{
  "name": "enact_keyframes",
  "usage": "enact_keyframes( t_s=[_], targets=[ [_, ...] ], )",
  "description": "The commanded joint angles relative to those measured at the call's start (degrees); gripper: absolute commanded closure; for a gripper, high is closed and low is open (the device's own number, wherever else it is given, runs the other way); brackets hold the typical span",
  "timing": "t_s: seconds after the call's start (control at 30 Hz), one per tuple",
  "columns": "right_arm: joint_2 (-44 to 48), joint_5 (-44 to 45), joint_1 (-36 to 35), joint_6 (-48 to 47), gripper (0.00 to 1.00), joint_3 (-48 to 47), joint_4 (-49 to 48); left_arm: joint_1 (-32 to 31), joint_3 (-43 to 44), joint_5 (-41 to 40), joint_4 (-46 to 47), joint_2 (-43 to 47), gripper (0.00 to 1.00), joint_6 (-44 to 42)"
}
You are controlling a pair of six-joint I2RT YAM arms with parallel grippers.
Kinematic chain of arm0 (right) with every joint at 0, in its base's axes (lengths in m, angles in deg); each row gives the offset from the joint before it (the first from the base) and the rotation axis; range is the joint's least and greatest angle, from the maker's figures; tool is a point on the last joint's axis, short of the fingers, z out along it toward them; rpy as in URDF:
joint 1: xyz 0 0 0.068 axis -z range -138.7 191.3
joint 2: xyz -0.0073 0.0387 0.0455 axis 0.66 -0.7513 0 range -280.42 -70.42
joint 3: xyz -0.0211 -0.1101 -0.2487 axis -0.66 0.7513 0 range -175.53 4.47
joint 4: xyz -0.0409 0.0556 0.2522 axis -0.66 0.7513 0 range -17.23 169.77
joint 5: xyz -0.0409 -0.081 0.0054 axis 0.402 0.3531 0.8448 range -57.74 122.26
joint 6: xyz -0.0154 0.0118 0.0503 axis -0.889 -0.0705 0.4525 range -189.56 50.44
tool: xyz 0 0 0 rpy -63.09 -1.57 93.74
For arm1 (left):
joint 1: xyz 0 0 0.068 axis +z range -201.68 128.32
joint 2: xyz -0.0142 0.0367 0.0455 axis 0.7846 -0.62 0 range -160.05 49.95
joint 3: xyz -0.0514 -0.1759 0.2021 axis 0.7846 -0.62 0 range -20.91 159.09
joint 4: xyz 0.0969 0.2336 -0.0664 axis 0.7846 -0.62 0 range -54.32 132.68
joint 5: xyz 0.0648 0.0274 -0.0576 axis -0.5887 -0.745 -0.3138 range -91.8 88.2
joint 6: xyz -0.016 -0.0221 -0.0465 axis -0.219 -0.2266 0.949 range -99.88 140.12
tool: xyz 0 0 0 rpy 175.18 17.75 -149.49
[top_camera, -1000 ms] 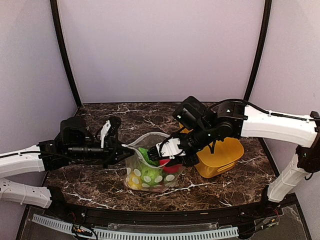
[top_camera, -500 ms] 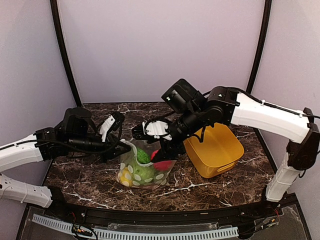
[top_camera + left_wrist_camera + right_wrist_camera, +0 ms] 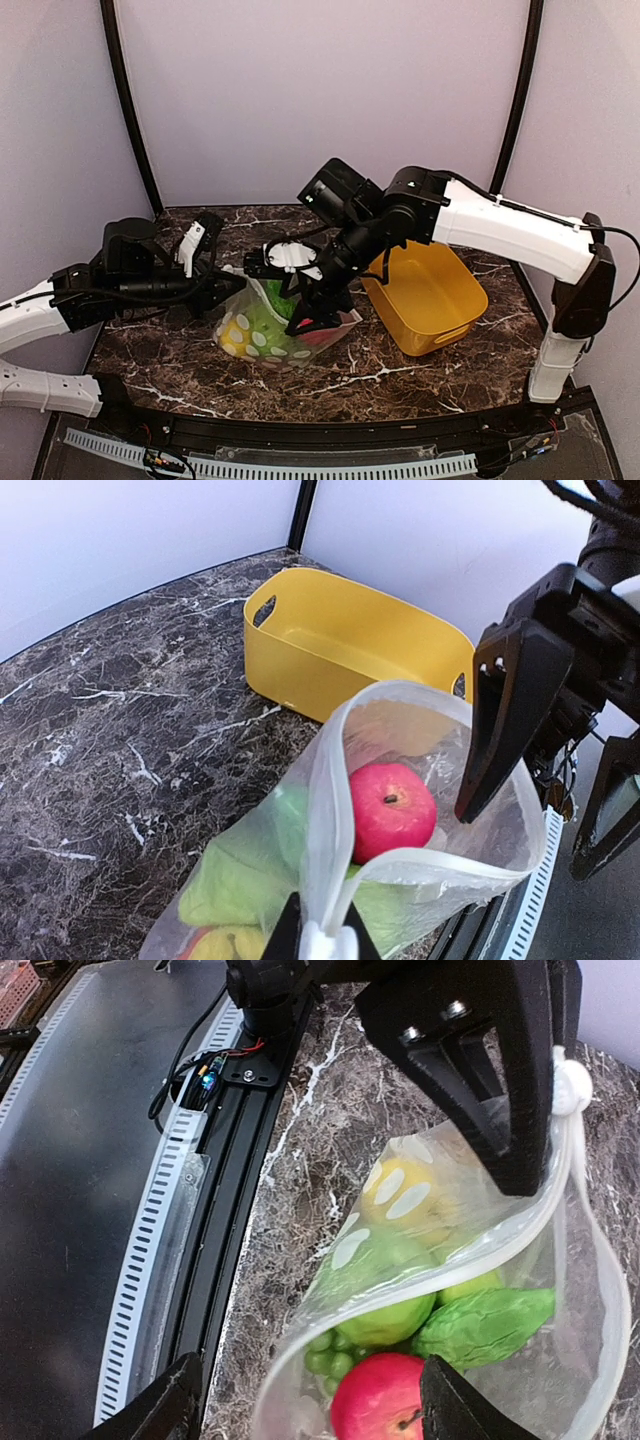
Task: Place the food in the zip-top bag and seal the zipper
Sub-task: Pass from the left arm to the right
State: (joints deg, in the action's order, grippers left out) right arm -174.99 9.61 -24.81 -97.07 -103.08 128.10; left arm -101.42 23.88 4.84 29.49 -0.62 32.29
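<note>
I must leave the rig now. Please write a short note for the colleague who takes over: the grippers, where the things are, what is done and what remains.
Left gripper: shut on the rim of the zip-top bag, holding its mouth open.
Right gripper: open, holding nothing, jaws wide at the bag's mouth.
Things: the food lies inside the bag, with red, green and yellow pieces. The yellow basket stands beside it, and no food shows in it.
Done: the food appears bagged.
Left: the zipper gapes open and must be pressed shut along the whole edge.
</note>
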Motion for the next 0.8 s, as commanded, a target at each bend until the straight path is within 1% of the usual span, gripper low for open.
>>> enact_keyframes(
  t_s=[0.0, 0.1, 0.2, 0.3, 0.33, 0.4, 0.57, 0.63, 0.73, 0.77],
  targets=[
    [1.47, -2.18, -1.42, 0.8, 0.27, -1.07, 2.49, -0.12, -1.6, -2.21, 4.15, 3.46, 0.97, 3.53],
    [1.62, 2.22, -2.18, 1.93, 0.25, -0.43, 0.75, -0.18, -1.38, -1.37, 4.25, 3.55, 0.97, 4.86],
    [0.04, 6.47, -2.44, 4.37, 0.27, -1.36, -0.78, -0.18, -1.18, -0.16, 4.93, 2.79, 0.97, 5.53],
    [-1.88, 10.73, -2.38, 6.77, 0.34, -3.11, -2.15, -0.23, -0.68, 0.7, 5.52, 2.24, 0.97, 5.65],
    [-2.37, 11.84, -2.3, 7.22, 0.38, -3.71, -2.36, -0.26, -0.64, 1.09, 5.53, 2.12, 0.97, 5.56],
    [-2.97, 12.57, -1.92, 8.18, 0.44, -4.84, -2.99, -0.23, -0.52, 1.56, 5.43, 2.18, 0.97, 5.28],
    [-4.46, 8.78, 0.63, 8.9, 0.63, -6.99, -3.92, -0.27, -2.09, 2.69, 5.91, 3.28, 0.95, 4.77],
    [-5.42, 5.63, 1.69, 8.68, 0.69, -7.54, -3.16, -0.27, -2.81, 2.62, 6.35, 3.94, 0.95, 4.65],
    [-5.77, 2.05, 1.95, 7.58, 0.74, -7.19, -2.87, -0.27, -3.64, 2.85, 7.3, 4.29, 0.94, 4.58],
    [-5.8, 1.77, 1.97, 7.32, 0.78, -7.16, -2.81, -0.25, -3.74, 3.28, 7.56, 4.21, 0.94, 4.56]
  ],
)
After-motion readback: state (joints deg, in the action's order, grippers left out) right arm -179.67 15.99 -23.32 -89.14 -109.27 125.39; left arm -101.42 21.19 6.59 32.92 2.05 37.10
